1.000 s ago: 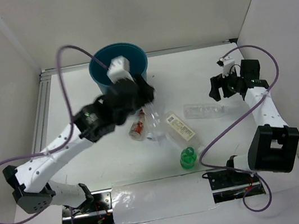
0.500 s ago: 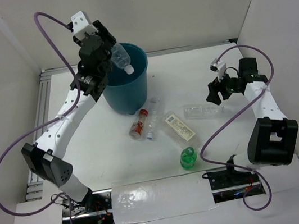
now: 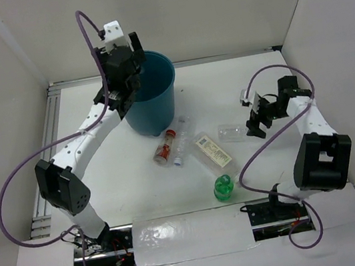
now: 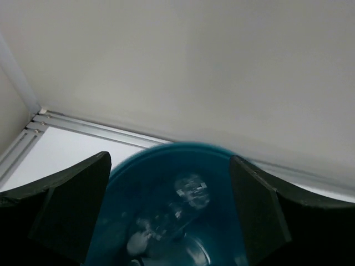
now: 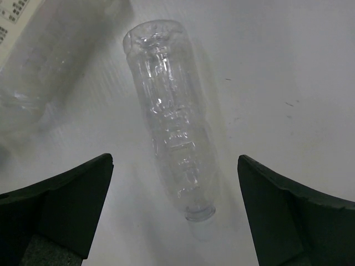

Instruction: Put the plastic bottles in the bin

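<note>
Clear ribbed plastic bottle lies flat on the white table under your wide-open, empty right gripper, well apart from the round teal-blue bin; close off-centre and it may squirt away.

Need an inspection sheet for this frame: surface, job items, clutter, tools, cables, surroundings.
Surface: white table, no spills seen.
Job's things: teal bin upright at the far side, with one dropped bottle inside. On the table are a clear bottle, a labelled bottle, a red-labelled bottle, a slim clear bottle and a green bottle.
Clutter: nothing seen.
Tools: left tool open, above the bin. Right tool open, over the lying clear bottle.
Cables: left purple cable loops off the left arm. Right purple cable passes close to the green bottle.
Surroundings: white walls, and an aluminium rail along the left edge.
</note>
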### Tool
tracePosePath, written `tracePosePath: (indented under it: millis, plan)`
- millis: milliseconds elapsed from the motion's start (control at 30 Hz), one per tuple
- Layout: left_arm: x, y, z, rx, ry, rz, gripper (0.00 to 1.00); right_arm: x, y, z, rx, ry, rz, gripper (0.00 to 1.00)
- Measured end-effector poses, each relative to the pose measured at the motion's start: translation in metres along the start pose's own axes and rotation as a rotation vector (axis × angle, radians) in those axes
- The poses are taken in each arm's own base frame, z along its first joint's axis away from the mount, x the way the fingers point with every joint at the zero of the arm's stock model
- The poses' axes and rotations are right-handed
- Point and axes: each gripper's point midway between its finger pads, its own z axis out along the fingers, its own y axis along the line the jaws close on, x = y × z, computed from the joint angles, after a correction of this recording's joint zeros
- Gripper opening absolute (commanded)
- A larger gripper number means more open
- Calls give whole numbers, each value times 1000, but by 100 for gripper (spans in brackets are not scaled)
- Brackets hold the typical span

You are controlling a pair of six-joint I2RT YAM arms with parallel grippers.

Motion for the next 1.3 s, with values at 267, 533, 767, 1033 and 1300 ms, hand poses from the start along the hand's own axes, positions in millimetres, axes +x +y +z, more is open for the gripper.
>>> tracePosePath:
  millis: [267, 533, 767, 1033, 1300]
  plan:
    - [15, -46, -121, 361, 63, 181, 99, 26, 22, 58, -214, 106, -163, 100]
    - [105, -8, -228, 619, 262, 208, 99, 41, 20, 98, -254, 197, -220, 49]
    - [217, -11, -286, 760, 526, 297, 99, 28, -11, 74, -187, 156, -132, 31]
    - [238, -35, -363, 1019, 496, 161, 99, -192, -91, -3, 13, -345, -223, 28]
    - [257, -8, -386, 1093, 503, 108, 99, -442, 12, -12, -195, -828, -529, 28]
